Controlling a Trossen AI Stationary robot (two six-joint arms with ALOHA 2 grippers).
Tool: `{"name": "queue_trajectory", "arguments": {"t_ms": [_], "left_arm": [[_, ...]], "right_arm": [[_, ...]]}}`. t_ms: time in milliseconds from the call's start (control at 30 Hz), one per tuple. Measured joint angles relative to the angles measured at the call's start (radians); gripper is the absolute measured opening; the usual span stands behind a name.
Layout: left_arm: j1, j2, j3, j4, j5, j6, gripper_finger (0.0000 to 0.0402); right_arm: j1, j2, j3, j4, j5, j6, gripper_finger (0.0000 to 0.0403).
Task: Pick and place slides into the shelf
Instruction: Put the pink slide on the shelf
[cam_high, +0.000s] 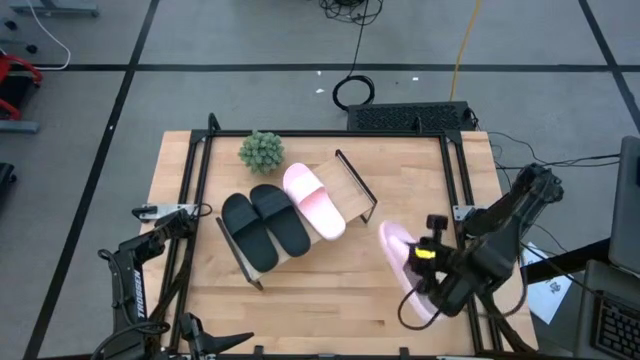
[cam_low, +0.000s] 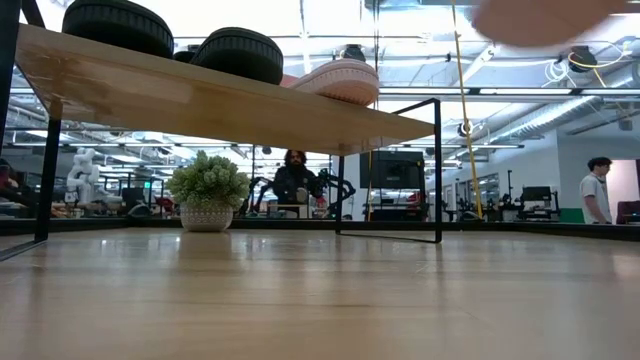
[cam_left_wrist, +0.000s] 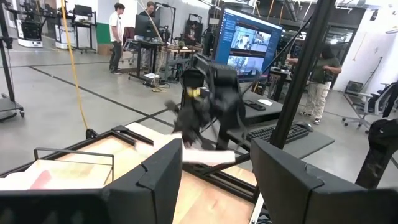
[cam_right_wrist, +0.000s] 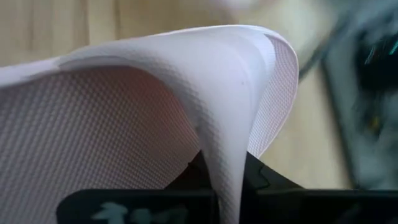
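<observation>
— On the surface (cam_high: 330, 290), what sits where?
— The shelf (cam_high: 352, 190) carries two black slides (cam_high: 266, 226) and one pink slide (cam_high: 313, 200).
— The last pink slide (cam_high: 400, 260)?
— My right hand (cam_high: 432, 285) clenches it, raised beside the shelf. My left hand (cam_left_wrist: 214, 174) waits, released.

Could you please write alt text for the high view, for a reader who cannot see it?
From above, the right gripper holds a pink slide over the table's right side. The shelf carries two black slides and one pink slide.
</observation>
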Motion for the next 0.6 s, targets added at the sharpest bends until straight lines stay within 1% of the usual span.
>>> {"name": "queue_trajectory", "arguments": {"t_ms": [67, 133, 167, 233, 300, 367, 467, 600], "left_arm": [[0.003, 0.000, 0.000, 0.000, 0.000, 0.000, 0.0191], [0.007, 0.000, 0.000, 0.000, 0.000, 0.000, 0.0191], [0.009, 0.000, 0.000, 0.000, 0.000, 0.000, 0.0191], [0.016, 0.000, 0.000, 0.000, 0.000, 0.000, 0.0191], [0.023, 0.000, 0.000, 0.000, 0.000, 0.000, 0.0191], [0.030, 0.000, 0.000, 0.000, 0.000, 0.000, 0.0191], [0.038, 0.000, 0.000, 0.000, 0.000, -0.006, 0.0191], [0.049, 0.000, 0.000, 0.000, 0.000, -0.009, 0.0191]], "right_arm": [[-0.037, -0.002, 0.076, 0.020, 0.097, -0.179, 0.0001], [-0.085, -0.002, 0.129, 0.092, 0.187, -0.406, 0.0001], [-0.117, -0.003, 0.147, 0.151, 0.215, -0.533, 0.0001], [-0.192, -0.006, 0.159, 0.288, 0.221, -0.787, 0.0001], [-0.280, -0.010, 0.158, 0.413, 0.175, -0.997, 0.0001], [-0.380, -0.015, 0.150, 0.519, 0.108, -1.151, 0.0001], [-0.523, -0.024, 0.135, 0.596, 0.017, -1.271, 0.0001], [-0.679, -0.027, 0.108, 0.686, -0.125, -1.366, 0.0001]]}}
